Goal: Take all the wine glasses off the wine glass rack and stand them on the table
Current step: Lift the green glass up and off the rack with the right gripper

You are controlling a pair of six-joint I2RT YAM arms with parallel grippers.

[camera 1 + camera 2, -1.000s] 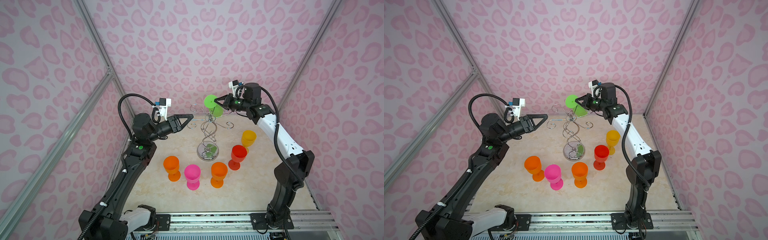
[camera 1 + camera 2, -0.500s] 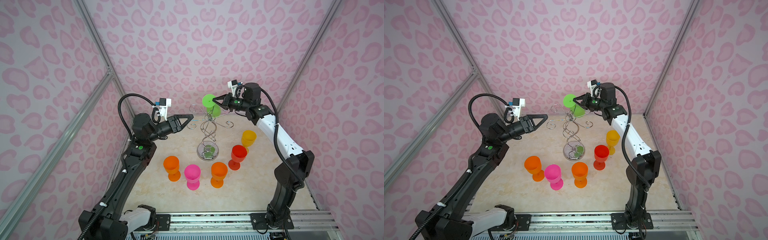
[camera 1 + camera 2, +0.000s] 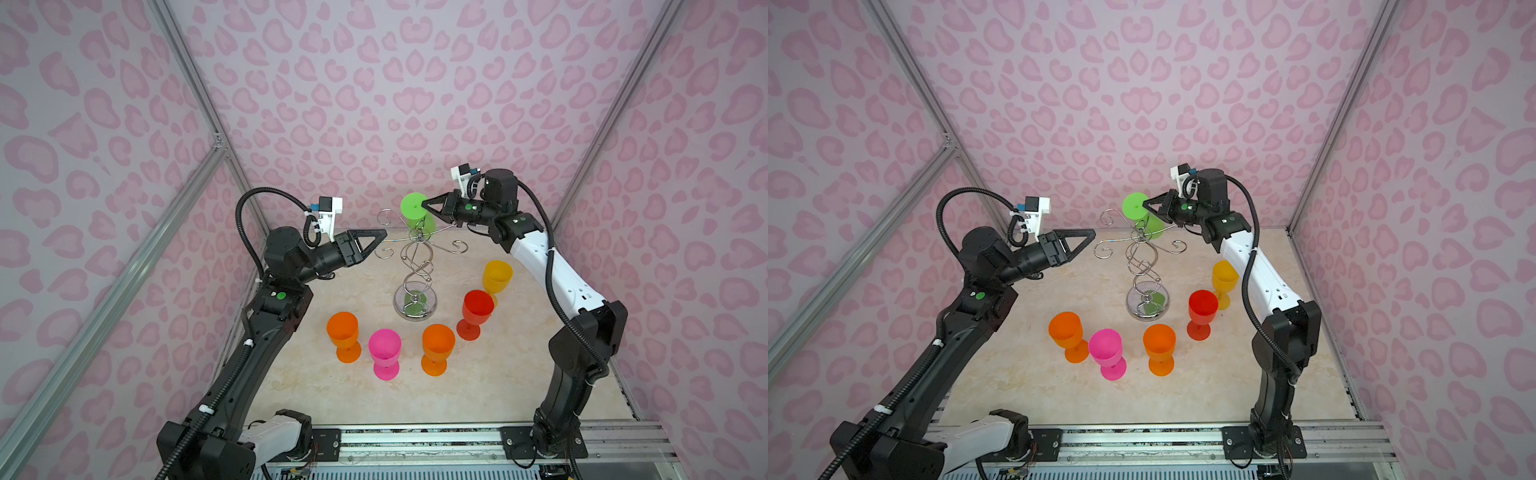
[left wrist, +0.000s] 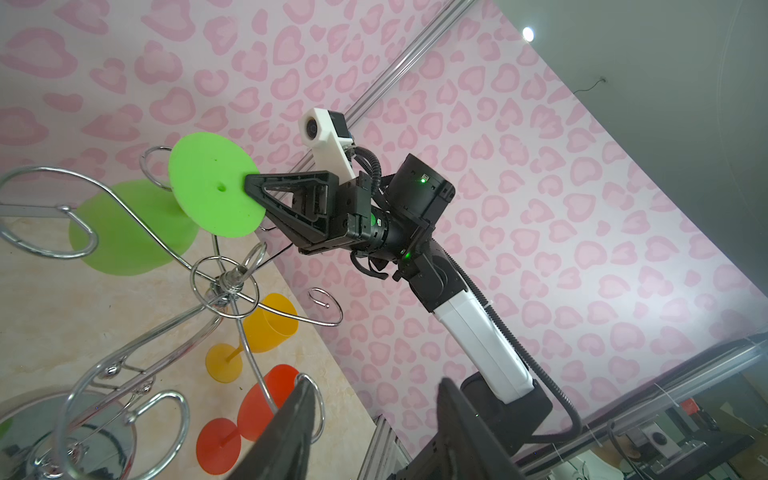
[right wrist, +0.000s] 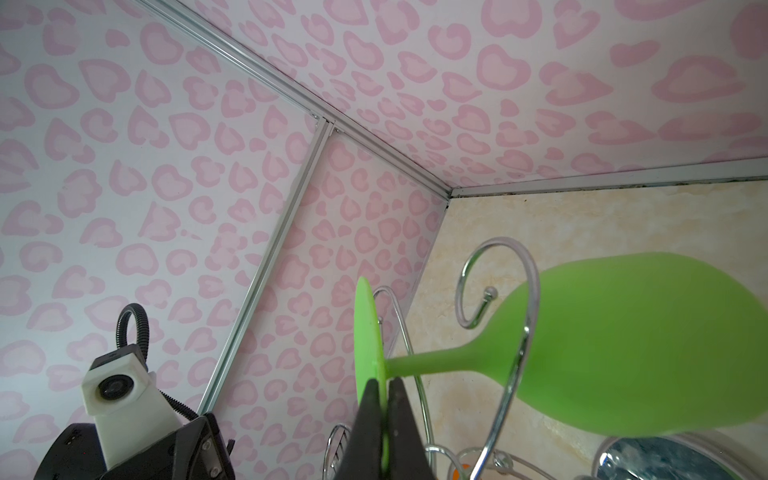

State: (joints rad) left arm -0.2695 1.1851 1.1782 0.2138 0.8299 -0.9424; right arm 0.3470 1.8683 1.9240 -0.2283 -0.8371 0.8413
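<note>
The wine glass [image 3: 413,208] is bright green and hangs tilted at the top of the wine glass rack [image 3: 417,266], its foot disc turned up and its bowl [image 5: 623,345] behind a curled hook wire. My right gripper [image 5: 384,380] is shut on the edge of the foot disc, as both top views [image 3: 1145,202] also show. The chrome rack [image 3: 1144,266] stands mid-table on its mirrored base. My left gripper [image 3: 384,232] hovers open by the rack's left hooks. In the left wrist view the gripper [image 4: 374,384] holds nothing, and one hook curl lies beside a finger.
Several glasses stand upright on the marble table [image 3: 498,374] in front of the rack: two orange [image 3: 343,332] [image 3: 437,345], one pink [image 3: 385,349], one red [image 3: 477,309], one yellow [image 3: 497,276]. Pink patterned walls close in on three sides; a metal rail [image 3: 415,436] runs along the front.
My right gripper has carried the green glass slightly left over the rack top. The left arm has not moved.
</note>
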